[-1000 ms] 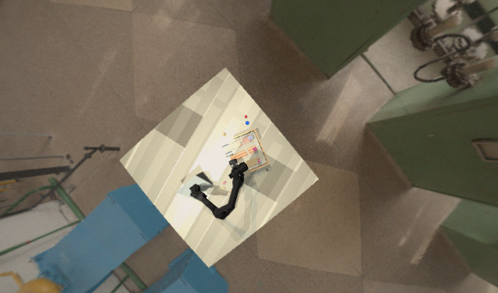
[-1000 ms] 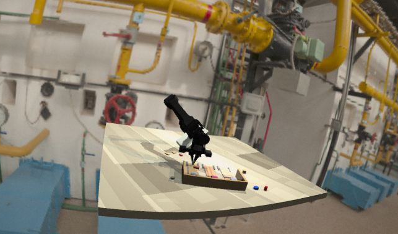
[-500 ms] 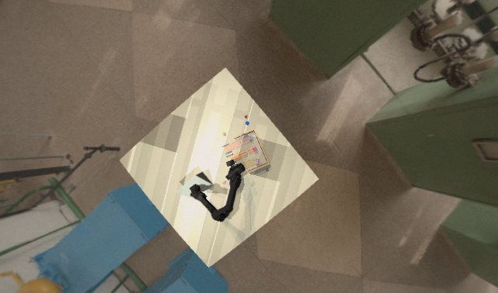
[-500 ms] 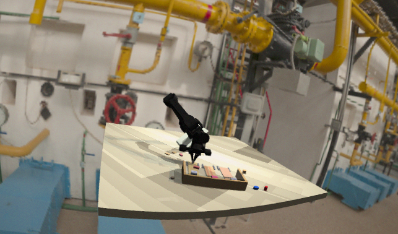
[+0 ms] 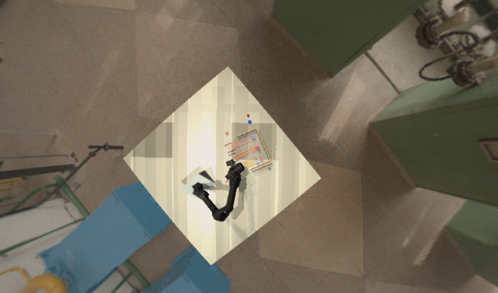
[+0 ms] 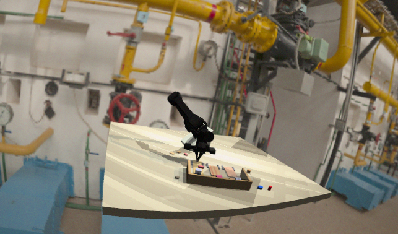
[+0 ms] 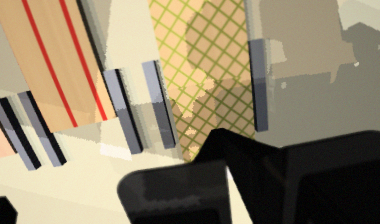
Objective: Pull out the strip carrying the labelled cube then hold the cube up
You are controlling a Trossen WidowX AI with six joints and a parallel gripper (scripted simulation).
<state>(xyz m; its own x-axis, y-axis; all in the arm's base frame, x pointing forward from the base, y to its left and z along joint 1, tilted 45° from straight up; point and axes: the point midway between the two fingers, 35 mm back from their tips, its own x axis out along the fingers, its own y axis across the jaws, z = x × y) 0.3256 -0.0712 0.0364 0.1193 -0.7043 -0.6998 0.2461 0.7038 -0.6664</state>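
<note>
Exterior view: arm (image 6: 189, 117) reaches from the far side of the table (image 6: 139, 192); gripper (image 6: 197, 158) points down at the tray's (image 6: 220, 182) far left rim. Strips (image 6: 214, 170) lie side by side inside the tray, small cubes among them. Two small pieces (image 6: 264, 187) sit on the table right of the tray; one (image 6: 177, 177) left of it; a few, hard to count, (image 6: 178, 152) behind it.

Wrist view: lattice strip (image 7: 201, 65) right of lined strip (image 7: 66, 65).

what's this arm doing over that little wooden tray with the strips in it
The black arm reaches down to the near end of a wooden tray that holds several patterned strips. Its gripper is shut and holds the end of one strip. In the wrist view the fingertips sit at the end of the green-lattice strip, beside a red-lined strip. No cube is lifted yet.
</note>
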